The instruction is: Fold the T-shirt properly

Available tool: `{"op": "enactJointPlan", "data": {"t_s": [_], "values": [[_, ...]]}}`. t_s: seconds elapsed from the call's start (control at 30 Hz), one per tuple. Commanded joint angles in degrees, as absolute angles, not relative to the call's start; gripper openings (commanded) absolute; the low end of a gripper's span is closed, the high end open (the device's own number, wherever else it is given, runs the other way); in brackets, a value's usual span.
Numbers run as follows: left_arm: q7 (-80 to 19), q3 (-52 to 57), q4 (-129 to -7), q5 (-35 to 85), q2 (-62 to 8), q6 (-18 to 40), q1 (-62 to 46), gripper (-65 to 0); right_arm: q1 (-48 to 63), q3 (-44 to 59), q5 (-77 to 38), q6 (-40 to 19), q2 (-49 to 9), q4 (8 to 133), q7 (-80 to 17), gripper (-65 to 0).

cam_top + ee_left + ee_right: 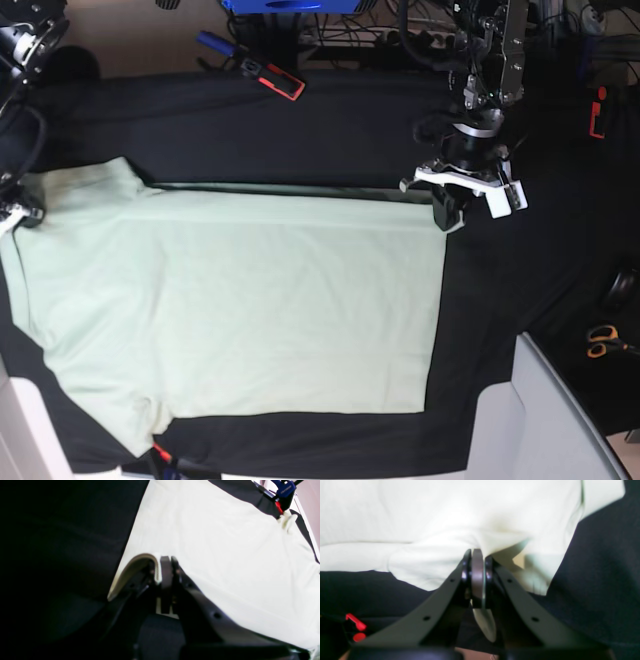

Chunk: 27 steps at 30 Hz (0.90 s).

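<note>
Mint T-shirt point(240, 300) corners sit pinched in both tools.

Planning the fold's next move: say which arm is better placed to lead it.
Both grip the shirt, so probably together. The left gripper seems better placed to lead: it pinches the far hem corner in plain sight, while the right gripper sits at the base view's edge.

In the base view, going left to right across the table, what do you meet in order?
Right gripper pinching the shirt's edge → T-shirt spread on the black table cloth → left gripper pinching the shirt's far right corner → orange-handled scissors near the right edge.
</note>
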<state>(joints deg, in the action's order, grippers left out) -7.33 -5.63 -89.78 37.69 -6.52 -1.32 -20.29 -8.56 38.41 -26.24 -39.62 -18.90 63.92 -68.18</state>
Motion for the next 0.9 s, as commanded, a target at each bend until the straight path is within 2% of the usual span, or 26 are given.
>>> {"op": "enactJointPlan", "data": {"t_s": [0.0, 0.33, 0.87], "values": [[-5.9, -5.5, -90.5, 37.8, -6.8, -1.0, -19.6, -65.0, -10.6, 37.8, -27.2, -40.0, -20.9, 64.5, -66.1, -64.9], [-5.9, -5.5, -86.9, 37.8, -6.8, -1.0, -16.9, -65.0, -14.7, 33.4, -27.1, -40.0, -22.0, 57.6, -62.9, -64.9], [-9.4, -5.2, -84.5, 37.8, -6.8, -1.0, -13.4, -65.0, -17.8, 27.8, -27.0, -40.0, -22.0, 56.9, -60.1, -64.9]]}}
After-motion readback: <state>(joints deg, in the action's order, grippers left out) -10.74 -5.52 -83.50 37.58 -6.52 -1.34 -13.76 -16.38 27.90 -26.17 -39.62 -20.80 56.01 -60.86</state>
